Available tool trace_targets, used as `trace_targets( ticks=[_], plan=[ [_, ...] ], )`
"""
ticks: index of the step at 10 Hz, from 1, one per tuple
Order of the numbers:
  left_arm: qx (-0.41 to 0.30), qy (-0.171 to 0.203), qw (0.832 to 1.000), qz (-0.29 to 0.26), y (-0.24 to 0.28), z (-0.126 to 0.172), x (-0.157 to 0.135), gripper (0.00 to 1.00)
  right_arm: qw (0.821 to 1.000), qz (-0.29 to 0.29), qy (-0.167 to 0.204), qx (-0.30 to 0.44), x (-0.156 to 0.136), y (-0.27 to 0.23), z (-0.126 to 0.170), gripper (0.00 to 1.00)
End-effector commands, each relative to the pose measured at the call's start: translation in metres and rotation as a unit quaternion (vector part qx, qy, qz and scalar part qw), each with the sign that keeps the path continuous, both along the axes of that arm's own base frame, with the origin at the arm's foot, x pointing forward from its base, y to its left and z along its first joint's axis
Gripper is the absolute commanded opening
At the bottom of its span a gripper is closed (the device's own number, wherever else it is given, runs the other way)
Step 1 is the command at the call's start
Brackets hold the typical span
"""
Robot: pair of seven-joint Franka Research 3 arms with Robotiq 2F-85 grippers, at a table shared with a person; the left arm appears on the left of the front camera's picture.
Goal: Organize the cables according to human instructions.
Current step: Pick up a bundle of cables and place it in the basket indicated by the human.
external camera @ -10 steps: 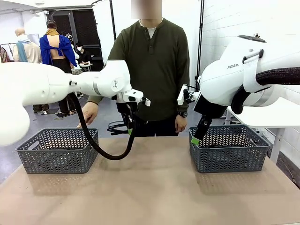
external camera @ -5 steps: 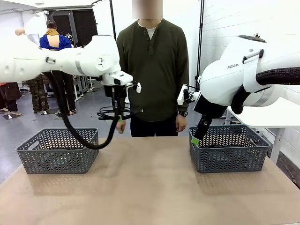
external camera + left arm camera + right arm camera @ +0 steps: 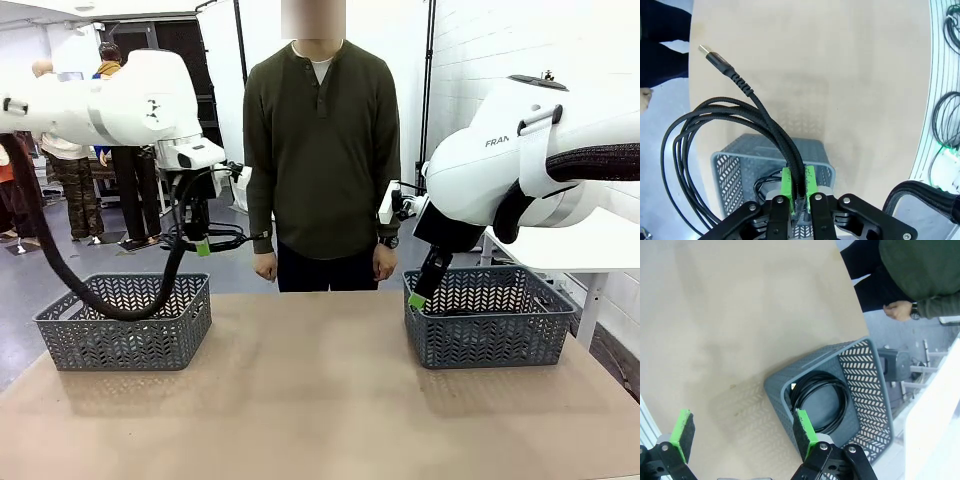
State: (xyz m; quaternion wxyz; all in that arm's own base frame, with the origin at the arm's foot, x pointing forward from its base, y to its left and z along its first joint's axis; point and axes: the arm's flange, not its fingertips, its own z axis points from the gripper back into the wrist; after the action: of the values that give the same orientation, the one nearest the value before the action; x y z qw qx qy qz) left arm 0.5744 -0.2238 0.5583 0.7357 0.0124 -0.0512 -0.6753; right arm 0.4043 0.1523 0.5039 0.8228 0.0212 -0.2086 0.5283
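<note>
Your left end effector (image 3: 203, 247) has its green pads pressed together on a looped black cable (image 3: 715, 130), pinching several strands of the bundle; the loop hangs out to one side of the fingers and the plug end (image 3: 715, 57) sticks out past them in the left wrist view. In the front view that end effector hangs above the far edge of the left basket (image 3: 125, 322), so the drop target lies straight below and slightly nearer to you; the left wrist view confirms it, with the grey basket directly under the fingers and a thin cable already lying in it. The key relation: cable above basket, loop plane roughly level, its wide axis running across the basket mouth, so you probably need a short descent before release to keep the loop from hanging over the rim. Your right end effector (image 3: 425, 284) is spread wide, holding nothing, parked at the near-left corner of the right basket (image 3: 490, 318), which holds another coiled cable (image 3: 821, 400). The human (image 3: 322, 150) stands at the far side of the desk (image 3: 320, 400), arms down, both hands empty. The left arm is clearly the one to finish this.
</note>
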Motion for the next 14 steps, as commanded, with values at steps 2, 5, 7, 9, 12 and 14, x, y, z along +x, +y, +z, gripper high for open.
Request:
trace_targets(
  ticks=[2,5,7,9,12,14],
  plan=[
    [-0.027,0.022,0.999,0.002,0.022,-0.013,0.000,0.00,1.000,-0.001,-0.001,-0.005,-0.001,0.001,-0.002,1.00],
    [-0.003,0.004,1.000,-0.003,0.010,-0.002,0.000,0.00,1.000,-0.001,-0.001,-0.005,-0.001,0.001,-0.002,1.00],
    [-0.003,0.004,1.000,-0.003,0.010,-0.002,0.000,0.00,1.000,-0.001,-0.001,-0.005,-0.001,0.001,-0.002,1.00],
    [-0.009,0.011,1.000,-0.005,0.008,-0.006,-0.001,0.00,1.000,-0.001,-0.001,-0.005,-0.001,0.001,-0.002,1.00],
    [-0.013,0.007,1.000,-0.009,0.042,-0.009,-0.031,0.00,1.000,-0.001,-0.001,-0.005,-0.001,0.001,-0.002,1.00],
    [-0.015,0.014,1.000,-0.002,0.075,-0.010,-0.052,0.00,1.000,-0.001,-0.001,-0.005,-0.001,0.001,-0.002,1.00]
  ],
)
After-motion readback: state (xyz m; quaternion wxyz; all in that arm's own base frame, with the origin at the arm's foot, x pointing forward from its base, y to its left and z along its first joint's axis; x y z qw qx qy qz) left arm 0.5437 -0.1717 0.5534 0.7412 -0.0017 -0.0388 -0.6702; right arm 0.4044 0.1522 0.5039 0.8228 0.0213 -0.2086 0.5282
